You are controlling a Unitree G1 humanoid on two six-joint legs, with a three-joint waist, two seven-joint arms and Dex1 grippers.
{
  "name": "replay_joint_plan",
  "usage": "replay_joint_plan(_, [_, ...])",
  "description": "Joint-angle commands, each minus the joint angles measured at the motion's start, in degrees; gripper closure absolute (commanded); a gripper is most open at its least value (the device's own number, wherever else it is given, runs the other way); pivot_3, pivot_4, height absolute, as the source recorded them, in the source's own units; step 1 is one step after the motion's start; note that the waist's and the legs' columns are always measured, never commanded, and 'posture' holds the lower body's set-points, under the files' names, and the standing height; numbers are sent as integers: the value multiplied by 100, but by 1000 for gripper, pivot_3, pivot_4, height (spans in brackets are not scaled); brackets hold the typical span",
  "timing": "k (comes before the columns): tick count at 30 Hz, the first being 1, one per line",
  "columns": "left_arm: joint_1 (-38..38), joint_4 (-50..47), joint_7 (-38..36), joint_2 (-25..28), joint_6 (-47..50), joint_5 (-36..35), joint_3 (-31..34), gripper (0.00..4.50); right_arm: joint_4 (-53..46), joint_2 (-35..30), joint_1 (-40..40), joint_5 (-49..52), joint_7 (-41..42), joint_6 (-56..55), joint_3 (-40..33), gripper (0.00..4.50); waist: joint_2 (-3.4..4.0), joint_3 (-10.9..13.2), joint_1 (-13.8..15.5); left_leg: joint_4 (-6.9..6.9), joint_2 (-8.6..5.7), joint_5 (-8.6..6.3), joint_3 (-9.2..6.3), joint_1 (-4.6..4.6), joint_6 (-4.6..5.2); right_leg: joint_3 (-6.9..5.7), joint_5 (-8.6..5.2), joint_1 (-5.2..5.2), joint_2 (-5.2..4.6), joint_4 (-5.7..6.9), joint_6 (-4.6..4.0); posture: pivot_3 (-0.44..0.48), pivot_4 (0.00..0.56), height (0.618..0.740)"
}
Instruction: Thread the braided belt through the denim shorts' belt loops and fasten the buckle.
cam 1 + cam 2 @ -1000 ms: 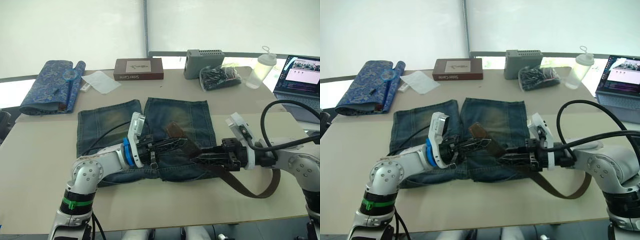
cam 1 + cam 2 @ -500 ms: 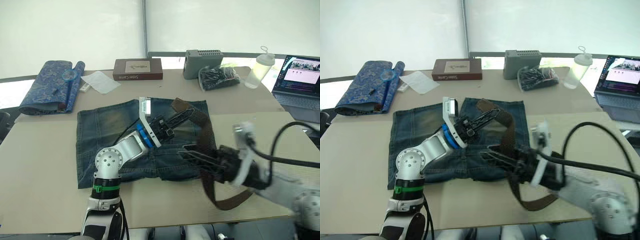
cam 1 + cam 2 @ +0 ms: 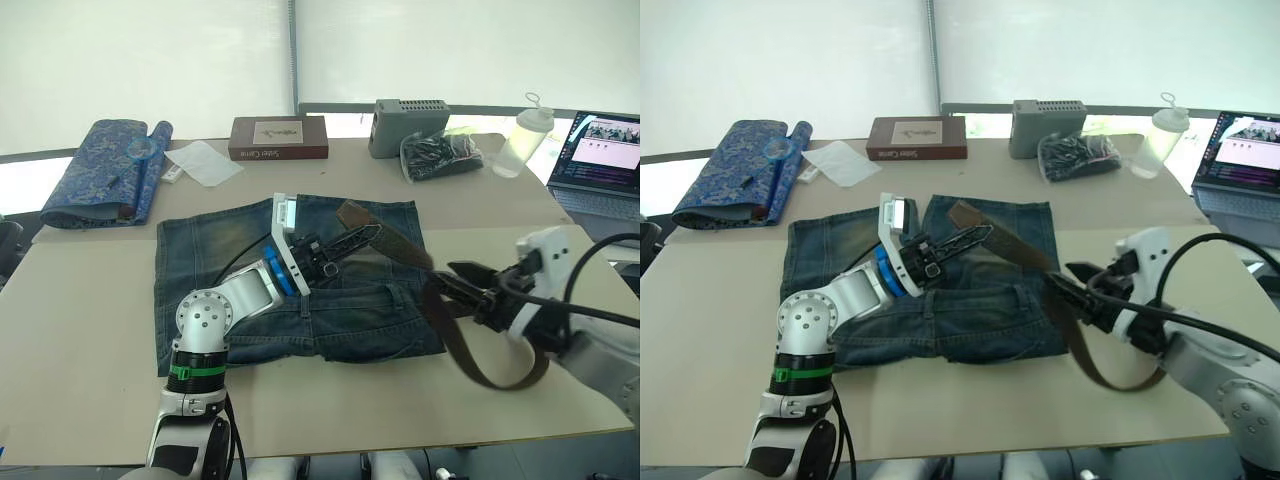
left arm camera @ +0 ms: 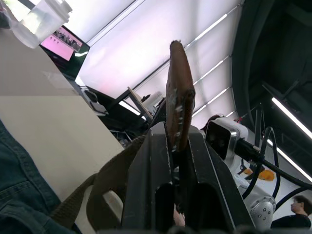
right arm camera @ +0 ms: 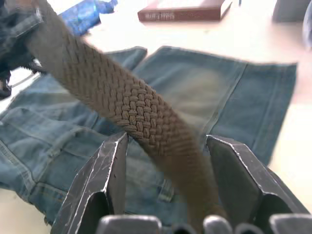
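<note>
Two black-fingered grippers are working above a beige table (image 3: 90, 330). The left gripper (image 3: 362, 236) is clamping its fingers on one end of the long dark brown braided belt (image 3: 400, 248), holding that end raised over the upper part of the faded blue denim shorts (image 3: 210, 255); in the left wrist view the strap's tip (image 4: 179, 92) is standing up between the closed fingers. The right gripper (image 3: 458, 276) is hanging off the right edge of the shorts with its two fingers (image 5: 105, 183) spread apart, and the belt is passing between them without being squeezed. From there the strap is sagging in a loop (image 3: 500, 378) down toward the table near the right arm.

The shorts are lying flat at the table's middle, legs pointing away from the robot and waistband on the near side. The buckle and the belt loops cannot be made out.

Along the far edge are lying a rolled blue patterned cloth (image 3: 100, 170), a white sheet of paper (image 3: 203, 162), a dark brown box (image 3: 278, 137), a grey device (image 3: 410, 112), a black bundle in a clear bag (image 3: 440, 155) and a translucent bottle (image 3: 524, 135). An open laptop (image 3: 598, 150) is sitting at far right.
</note>
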Motion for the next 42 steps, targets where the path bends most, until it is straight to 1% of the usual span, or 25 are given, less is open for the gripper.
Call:
replay_joint_plan(1, [-180, -13, 73, -120, -71, 9, 65, 4500, -249, -29, -157, 1346, 148, -136, -485, 1720, 0, 0, 1, 0, 2, 0, 0, 2, 0, -1, 0, 4, 1, -1, 0, 0, 150, 740])
replay_joint_plan(3, [-205, 19, 163, -211, -69, -55, 115, 4500, -442, 69, -340, 2356, 1, -234, -233, 1720, -1, 1, -7, 0, 3, 0, 0, 6, 1, 1, 0, 8, 0, -1, 0, 0, 150, 740])
replay_joint_plan(4, [-212, 29, 189, -243, -61, -86, 138, 4500, -481, 137, -426, 2618, -164, -258, -1, 1720, -2, 1, -17, 0, 4, 0, 0, 5, 2, 0, 0, 8, 0, -3, 0, 0, 150, 740])
replay_joint_plan(5, [-218, 40, 221, -275, -47, -131, 169, 4500, -530, 202, -483, 2679, -278, -260, 220, 1720, -2, 1, -13, 0, 7, -1, 0, 5, 3, 1, 0, 8, 0, -4, 0, 0, 150, 740])
replay_joint_plan(10, [-269, 72, 326, -346, -19, -245, 262, 4500, -552, 450, -530, 2476, -562, -258, 958, 1720, -5, 3, 6, 0, 1, -1, 0, 0, 4, -2, 0, 5, -4, -5, 1, 0, 150, 740])
replay_joint_plan(12, [-272, 49, 373, -381, 20, -326, 288, 4500, -481, 683, -522, 2214, -612, -334, 1226, 1720, -5, 3, 12, 1, -2, -1, 0, 0, 3, -1, 0, 3, -6, -4, 1, 0, 150, 740])
replay_joint_plan(14, [-235, -3, 390, -382, 77, -398, 292, 4500, -263, 1117, -547, 2015, -829, -530, 1424, 1720, -5, 3, 12, 1, -1, -1, 0, 0, 2, 0, 0, 1, -4, -2, 1, 0, 150, 740])
replay_joint_plan(16, [-206, -43, 409, -355, 117, -462, 301, 4500, -159, 1406, -616, 1789, -1011, -666, 1489, 1720, -4, 2, 9, 1, 0, 0, -1, 0, 1, 0, 1, 1, -2, -1, 0, 0, 150, 740])
replay_joint_plan(18, [-187, -78, 425, -322, 159, -544, 325, 4500, -134, 1652, -688, 1819, -1175, -779, 1499, 1720, -4, 2, 5, 1, -1, 1, 0, 1, -1, 3, 1, -3, 0, 1, -1, 0, 150, 740])
replay_joint_plan(22, [-137, -143, 478, -286, 306, -864, 349, 4500, -171, 1930, -778, 1753, -1274, -850, 1633, 1720, -3, 2, -12, 1, 1, 1, 0, 0, -1, 4, 3, -9, 5, 2, -3, 0, 150, 740])
replay_joint_plan(25, [-115, -167, 486, -214, 371, -987, 339, 4500, -93, 2153, -871, 1775, -1349, -964, 1596, 1720, -2, 2, -12, 1, 1, 1, 0, 0, -1, 4, 3, -11, 7, 3, -4, 0, 150, 740])
replay_joint_plan(30, [-44, -214, 556, -140, 375, -1141, 328, 4500, 35, 2383, -970, 2046, -1455, -1139, 1399, 1720, -2, 1, -13, 1, 1, 2, -1, 1, -1, 4, 5, -10, 7, 4, -6, 0, 150, 740])
replay_joint_plan(37, [-9, -216, 718, -129, 296, -1337, 356, 4500, -11, 2490, -936, 2250, -1504, -1305, 1296, 1720, -1, 1, -13, 1, 1, 1, -1, 0, -1, 4, 5, -11, 7, 3, -7, 0, 150, 740])
replay_joint_plan(41, [-3, -150, 915, -159, 223, -1552, 416, 4500, -11, 2507, -916, 2196, -1542, -1364, 1289, 2836, -1, 1, -16, 1, 1, 2, 0, 1, -1, 4, 5, -11, 7, 4, -7, 0, 150, 740])
replay_joint_plan(42, [-3, -144, 944, -151, 210, -1593, 415, 4500, -9, 2519, -918, 2179, -1559, -1388, 1282, 2836, -1, 1, -15, 1, 1, 2, -1, 1, -1, 4, 5, -11, 7, 4, -7, 0, 150, 740])
